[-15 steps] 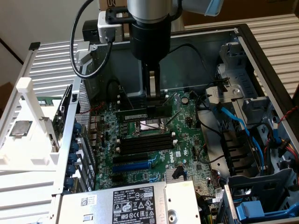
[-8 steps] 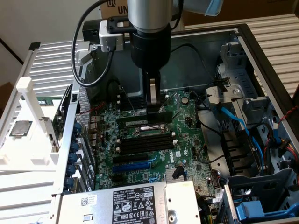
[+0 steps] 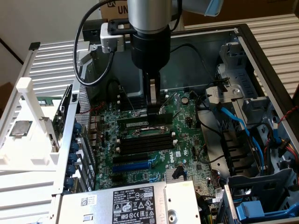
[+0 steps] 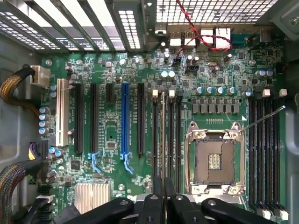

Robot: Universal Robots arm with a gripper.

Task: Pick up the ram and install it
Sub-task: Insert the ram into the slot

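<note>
"Anyone make out any writing in there?"

"Big black 'UN' on the box [image 3: 117, 8] at the back, cut off after that. The black label [image 3: 140, 201] on the power supply is packed with white print and certification marks, too small to read. Same for the barcode sticker [image 3: 88, 201] beside it."

Exterior camera is looking down obliquely into the computer case [image 3: 205, 39], seemingly from the power supply [image 3: 135, 200] end, at moderate range. Wrist camera is facing the motherboard [image 4: 112, 135] squarely, close, past the gripper [image 4: 163, 183]. Both are covering the blue expansion slot [image 3: 133, 165] and memory slots [image 3: 140, 142].
</note>
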